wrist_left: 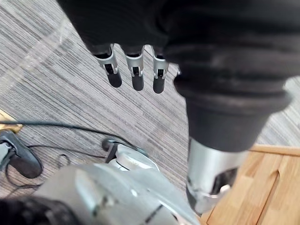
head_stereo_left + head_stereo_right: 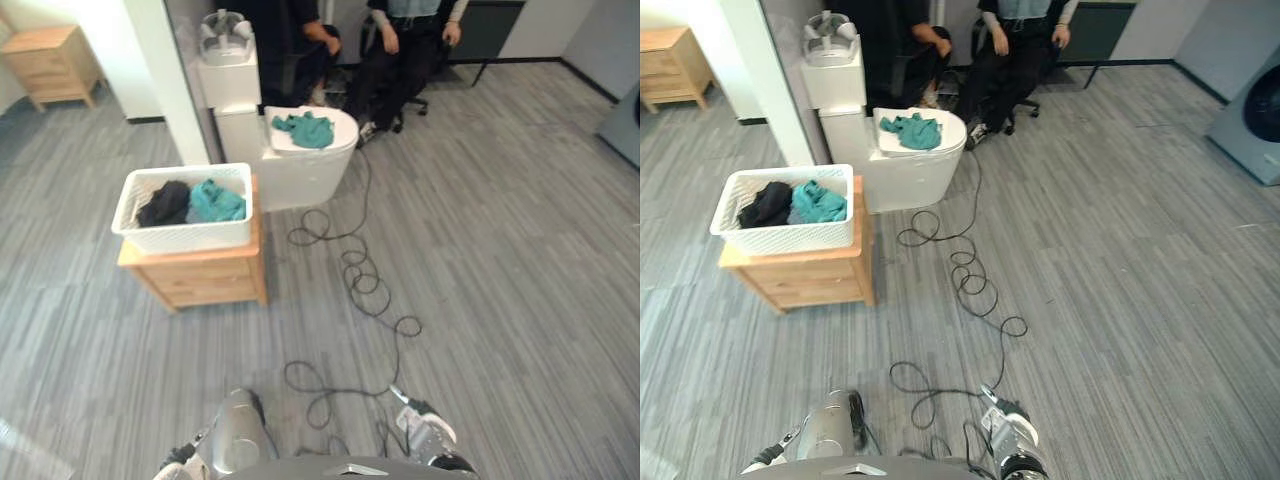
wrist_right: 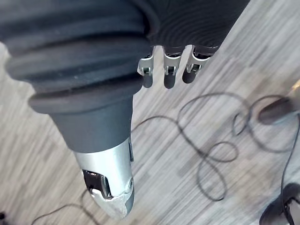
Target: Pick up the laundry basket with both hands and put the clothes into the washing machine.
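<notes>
The laundry basket (image 2: 190, 237) was in neither hand, so the task stood at its very first step: the approach, with no grasp begun. The left hand (image 1: 137, 75) hung with its fingers straight and relaxed over bare floor, holding nothing. The right hand (image 3: 169, 76) hung the same way, loose and empty.

Outward from the hands, the basket sat well ahead of the left hand and off to that hand's outer side, resting on top of a low wooden nightstand (image 2: 205, 280). It was a white lattice tub, upright, and it held a black garment (image 2: 165, 203) beside a teal garment (image 2: 215, 202), both lying below the rim. Farther ahead, beyond the basket, a second teal cloth (image 2: 305, 128) lay on the lid of a white toilet (image 2: 300, 175), outside any container.

The washing machine (image 2: 1255, 105) stood far out ahead of the right hand and well to its outer side — a grey front with a dark round door. Whether that door was open, or what was in the drum, I could not tell.

My reading was that the next move called for closing on the nightstand squarely, then one hand to each short side of the basket, so that it would lift level and not tip the clothes out.
</notes>
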### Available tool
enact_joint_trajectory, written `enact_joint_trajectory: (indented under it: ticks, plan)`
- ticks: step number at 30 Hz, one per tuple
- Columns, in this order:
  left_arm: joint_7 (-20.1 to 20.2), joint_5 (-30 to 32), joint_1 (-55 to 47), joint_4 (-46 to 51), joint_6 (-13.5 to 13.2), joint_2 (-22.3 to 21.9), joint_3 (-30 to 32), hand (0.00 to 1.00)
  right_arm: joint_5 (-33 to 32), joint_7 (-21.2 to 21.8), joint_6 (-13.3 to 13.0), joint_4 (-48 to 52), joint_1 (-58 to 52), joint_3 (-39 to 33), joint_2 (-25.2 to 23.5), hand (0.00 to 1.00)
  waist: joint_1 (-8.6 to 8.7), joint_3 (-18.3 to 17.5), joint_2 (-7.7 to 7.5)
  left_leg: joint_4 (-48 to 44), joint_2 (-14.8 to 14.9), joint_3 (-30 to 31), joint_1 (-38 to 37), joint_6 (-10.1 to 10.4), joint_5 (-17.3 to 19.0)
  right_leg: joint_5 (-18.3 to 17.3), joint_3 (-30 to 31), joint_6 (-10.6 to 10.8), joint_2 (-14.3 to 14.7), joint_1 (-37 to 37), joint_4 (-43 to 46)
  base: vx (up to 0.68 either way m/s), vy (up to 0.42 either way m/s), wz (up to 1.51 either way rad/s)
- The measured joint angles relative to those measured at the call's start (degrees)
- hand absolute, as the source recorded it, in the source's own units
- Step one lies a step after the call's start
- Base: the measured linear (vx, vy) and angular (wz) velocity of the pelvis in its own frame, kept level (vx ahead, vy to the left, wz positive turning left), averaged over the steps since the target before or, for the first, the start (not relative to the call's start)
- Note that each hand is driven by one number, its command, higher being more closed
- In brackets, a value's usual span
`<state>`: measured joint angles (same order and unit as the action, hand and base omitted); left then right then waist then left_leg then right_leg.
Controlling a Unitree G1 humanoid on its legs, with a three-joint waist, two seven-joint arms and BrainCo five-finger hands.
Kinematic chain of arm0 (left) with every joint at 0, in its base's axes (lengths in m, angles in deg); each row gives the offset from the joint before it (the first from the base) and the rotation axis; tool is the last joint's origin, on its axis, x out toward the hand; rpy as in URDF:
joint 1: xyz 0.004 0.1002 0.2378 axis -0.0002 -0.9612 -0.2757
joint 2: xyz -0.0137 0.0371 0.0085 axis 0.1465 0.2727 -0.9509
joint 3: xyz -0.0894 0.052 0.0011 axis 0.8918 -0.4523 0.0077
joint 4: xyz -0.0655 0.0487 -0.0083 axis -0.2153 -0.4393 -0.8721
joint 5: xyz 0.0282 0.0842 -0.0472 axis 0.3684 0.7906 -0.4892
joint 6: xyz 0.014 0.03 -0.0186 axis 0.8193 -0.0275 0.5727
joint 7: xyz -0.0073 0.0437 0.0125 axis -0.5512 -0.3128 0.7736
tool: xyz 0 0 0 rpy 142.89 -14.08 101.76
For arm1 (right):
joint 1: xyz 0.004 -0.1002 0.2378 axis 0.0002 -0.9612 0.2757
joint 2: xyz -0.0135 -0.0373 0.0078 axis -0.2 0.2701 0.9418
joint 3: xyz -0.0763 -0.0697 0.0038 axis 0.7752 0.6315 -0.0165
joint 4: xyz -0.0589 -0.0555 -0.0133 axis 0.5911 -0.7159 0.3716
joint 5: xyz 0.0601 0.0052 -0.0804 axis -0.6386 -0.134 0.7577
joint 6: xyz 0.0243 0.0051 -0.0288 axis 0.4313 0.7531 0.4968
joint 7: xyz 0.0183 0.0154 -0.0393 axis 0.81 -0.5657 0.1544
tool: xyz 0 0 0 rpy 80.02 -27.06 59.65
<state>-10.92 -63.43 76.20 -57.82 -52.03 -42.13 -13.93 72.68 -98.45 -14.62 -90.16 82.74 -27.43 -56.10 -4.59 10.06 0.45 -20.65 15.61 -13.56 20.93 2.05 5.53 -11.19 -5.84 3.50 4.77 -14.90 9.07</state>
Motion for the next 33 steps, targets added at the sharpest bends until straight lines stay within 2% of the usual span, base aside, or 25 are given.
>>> enact_joint_trajectory:
  ticks: [1, 2, 3, 4, 5, 7, 9, 10, 11, 12, 13, 14, 15, 16, 18, 19, 20, 21, 22, 23, 25, 28, 29, 30, 33]
  plan:
    - [-0.4, -0.1, -0.4, -0.2, 0.1, -0.1, -0.2, 0.00, 0.0, 0.0, -0.3, -1.2, -1.1, -0.8, 0.1, 0.00, -0.06, -0.2, -0.10, 5.4, -0.9, 1.6, -0.8, -0.3, -6.2, -2.8, 1.2, 2.1, -1.0, -2.9, 0.3, 0.56, 0.271, -0.70]
    - [-0.4, -0.1, -0.5, -0.4, 0.1, 0.3, -0.2, 0.00, 0.0, -0.1, -0.2, -1.9, -1.6, -1.5, 0.1, 0.00, -0.42, -0.6, -0.63, 4.7, -1.6, 1.8, -1.1, -0.5, -10.4, -3.8, 2.0, 2.5, -1.9, -3.6, 0.5, 0.56, 0.305, -0.51]
    - [-0.4, -0.1, -0.8, -0.7, 0.1, 0.9, -0.2, 0.00, 0.0, 0.0, -0.2, -3.1, -1.9, -2.3, -0.1, 0.00, -0.30, -1.0, -1.28, 3.8, -2.6, 2.2, -0.9, -0.2, -12.7, -4.1, 2.2, 2.7, -2.8, -3.9, 0.6, 0.46, 0.263, 0.01]
    - [-0.4, 0.1, 0.1, -1.8, 0.0, 2.9, -0.5, 0.00, -0.1, 0.0, -0.1, -5.8, -2.2, -3.9, -1.1, 0.00, 0.59, -1.9, -4.60, 0.9, -5.2, 2.5, 0.6, -1.0, -9.9, -3.7, 2.2, 2.3, -5.4, -2.8, 2.6, 0.58, 0.304, 0.32]
    - [-0.4, 0.1, 0.8, -2.0, 0.0, 4.5, -1.9, 0.00, -0.5, 0.0, 0.1, -8.1, -3.3, -6.7, -1.7, 0.00, 0.91, -2.1, -5.68, -2.9, -6.4, 2.7, 2.4, -1.8, -7.3, -2.8, 2.5, 1.6, -6.7, -0.8, 6.9, 0.58, 0.283, 0.47]
    - [-0.3, 0.1, 1.6, -2.2, 0.1, 5.1, -2.6, 0.00, -2.1, 0.0, 0.6, -9.1, -3.5, -10.3, -1.5, 0.00, 1.04, -2.1, -5.84, -6.4, -8.1, 3.1, 2.8, -3.6, -4.4, -0.8, 3.3, 0.7, -7.7, 1.3, 12.7, 0.57, 0.249, 0.37]
    - [-0.4, 0.1, 1.7, -2.5, 0.2, 6.2, -4.0, 0.00, -3.3, 0.0, 0.6, -11.0, -3.2, -12.9, -1.0, 0.00, 1.72, -2.4, -5.34, -8.1, -10.4, 3.5, -0.6, -3.9, 1.1, 6.9, 2.8, 0.3, -9.5, 3.8, 23.4, 0.55, 0.279, 0.31]
    - [-0.4, 0.2, 1.6, -2.6, 0.2, 6.4, -4.5, 0.00, -4.0, 0.1, 0.5, -11.2, -3.2, -13.5, -1.0, 0.00, 1.87, -2.3, -5.30, -7.3, -10.9, 3.5, -2.2, -3.9, 2.3, 10.2, 1.8, 0.6, -10.0, 5.2, 27.5, 0.48, 0.247, 0.31]
    - [-0.4, 0.6, 1.5, -2.9, 0.3, 6.9, -6.6, 0.00, -5.1, 0.1, 0.4, -11.7, -3.1, -13.8, -0.4, 0.00, 2.64, -2.0, -4.76, -4.8, -12.2, 3.7, -6.1, -4.7, 3.5, 14.0, 0.1, 0.9, -12.5, 9.7, 38.4, 0.35, 0.169, 0.20]
    - [-0.4, 0.6, 1.4, -3.1, 0.4, 6.9, -7.0, 0.00, -5.3, 0.1, 0.4, -11.8, -2.8, -13.8, -0.1, 0.00, 2.65, -2.0, -4.77, -3.7, -12.3, 3.5, -7.8, -5.0, 3.9, 10.9, -0.3, 0.2, -13.2, 12.1, 42.3, 0.39, 0.169, 0.01]
    - [-0.4, 0.7, 1.4, -3.9, 0.5, 7.0, -7.2, 0.00, -5.9, 0.1, 0.4, -11.5, -2.6, -13.2, 0.1, 0.00, 2.75, -1.8, -4.44, -0.8, -12.1, 3.0, -11.6, -5.0, 4.2, 5.3, -2.1, -1.9, -13.8, 16.8, 47.4, 0.25, 0.094, -0.24]
    - [-0.4, 0.7, 1.5, -3.9, 0.6, 7.0, -7.4, 0.00, -5.9, 0.1, 0.4, -9.9, -2.8, -12.4, 0.1, 0.00, 2.99, -1.7, -4.10, 1.5, -11.7, 2.7, -14.4, -4.9, 4.3, 2.4, -3.2, -2.4, -13.3, 20.1, 48.3, 0.28, 0.084, -0.24]
    - [-0.4, 1.0, 1.7, -3.9, 0.6, 6.8, -7.4, 0.00, -5.9, 0.2, 0.3, -9.2, -3.0, -11.5, -0.1, 0.00, 3.22, -1.5, -3.78, 2.7, -11.2, 2.6, -16.0, -4.8, 4.3, 0.8, -4.1, -2.5, -12.4, 21.9, 47.7, 0.20, 0.032, -0.18]
    - [-0.4, 1.7, 1.8, -3.9, 0.6, 6.4, -7.5, 0.00, -6.0, 0.2, 0.1, -7.0, -3.2, -10.3, -0.3, 0.00, 3.52, -1.2, -3.23, 4.8, -10.3, 2.4, -18.6, -4.4, 4.4, -1.7, -5.1, -1.8, -10.3, 25.4, 44.3, 0.25, -0.022, 0.01]
    - [-0.3, 1.7, 1.8, -3.9, 0.6, 5.1, -7.3, 0.00, -6.1, 0.2, -0.4, -5.7, -4.3, -8.7, -0.6, 0.00, 4.16, -1.3, -3.23, 7.9, -10.3, 1.8, -22.3, -3.0, 3.8, -2.5, -7.5, -1.2, -8.7, 26.3, 29.8, 0.24, -0.066, 0.12]
    - [-0.2, 2.0, 1.9, -3.1, 0.5, 4.8, -6.7, 0.00, -6.1, 0.2, -0.7, -5.4, -4.4, -8.4, -1.1, 0.00, 4.11, -1.8, -4.10, 9.2, -11.9, 1.5, -23.8, -1.8, 4.1, 4.3, -7.6, -2.3, -8.6, 25.9, 15.3, 0.23, -0.073, 0.07]
    - [-0.2, 2.3, 1.9, -2.6, 0.5, 4.6, -6.2, 0.00, -6.0, 0.2, -0.7, -5.3, -4.4, -8.0, -1.3, 0.00, 4.05, -2.1, -4.59, 9.2, -12.6, 1.4, -24.0, -1.2, 4.5, 7.7, -7.0, -4.1, -8.9, 25.9, 12.0, 0.32, -0.126, 0.01]
    - [-0.3, 2.9, 2.1, -1.9, 0.4, 2.7, -5.5, 0.00, -6.0, 0.2, -0.7, -5.0, -4.4, -7.1, -0.5, 0.00, 3.64, -2.7, -3.18, 8.2, -11.7, 1.7, -24.1, -0.2, 5.9, 7.1, -7.5, -5.2, -8.2, 24.6, 10.0, 0.26, -0.114, 0.03]
    - [-0.3, 2.9, 2.0, -1.8, 0.4, 1.7, -5.1, 0.00, -6.0, 0.2, -0.7, -4.6, -4.5, -7.0, 0.0, 0.00, 3.77, -3.3, -1.83, 7.7, -10.9, 1.9, -23.7, 0.4, 6.3, 7.2, -7.8, -5.2, -7.4, 24.1, 8.7, 0.30, -0.121, 0.11]
    - [-0.3, 2.9, 2.1, -1.6, 0.4, -0.2, -4.1, 0.00, -5.9, 0.2, -0.7, -3.6, -4.7, -7.0, 0.7, 0.00, 3.77, -3.8, 0.20, 6.7, -9.6, 2.2, -23.6, 1.1, 7.3, 7.2, -9.0, -5.2, -6.2, 22.3, 6.0, 0.27, -0.090, 0.23]
    - [-0.3, 2.8, 2.0, -0.9, 0.0, -1.7, -3.5, 0.00, -5.8, 0.1, -0.9, -3.1, -4.6, -6.9, 1.2, 0.00, 3.60, -4.0, 1.71, 2.6, -7.5, 1.9, -22.8, 2.4, 8.3, 7.0, -10.8, -5.2, -4.7, 19.1, 2.9, 0.26, -0.088, 0.40]
    - [-0.2, 2.8, 1.6, 0.4, -0.1, -2.3, -1.6, 0.00, -5.8, 0.0, -0.9, -2.1, -4.1, -3.2, 1.1, 0.00, 2.82, -4.0, 1.50, -13.5, -4.1, 2.3, -15.4, 4.7, 9.4, 5.6, -12.6, -4.9, -4.3, 17.0, 1.4, 0.10, -0.037, 0.33]
    - [-0.2, 2.6, 1.4, 0.4, -0.1, -2.1, -1.1, 0.00, -5.8, 0.0, -0.8, -1.6, -3.9, -2.0, 0.9, 0.00, 2.69, -4.1, 1.61, -17.6, -2.1, 1.1, -13.7, 4.3, 10.0, 5.4, -13.0, -4.7, -4.2, 16.9, 1.4, 0.08, 0.016, 0.13]
    - [-0.2, 2.5, 1.4, 0.5, -0.1, -1.9, -0.1, 0.00, -5.8, 0.0, -0.8, -1.5, -2.9, -2.0, 0.3, 0.00, 2.31, -4.1, 1.59, -19.1, 0.7, -1.1, -13.0, 2.8, 10.7, 5.2, -12.7, -4.4, -4.3, 16.6, 1.6, 0.06, 0.040, -0.06]
    - [-0.3, 2.1, 1.3, -0.5, 0.0, -0.8, -0.2, 0.00, -5.8, 0.0, -0.8, -2.4, -1.7, -2.0, 0.1, 0.00, 1.96, -4.0, 1.45, -15.6, 5.3, -0.9, -14.0, 2.1, 11.1, 4.7, -11.5, -3.7, -5.7, 16.2, 1.7, 0.05, 0.154, -0.16]
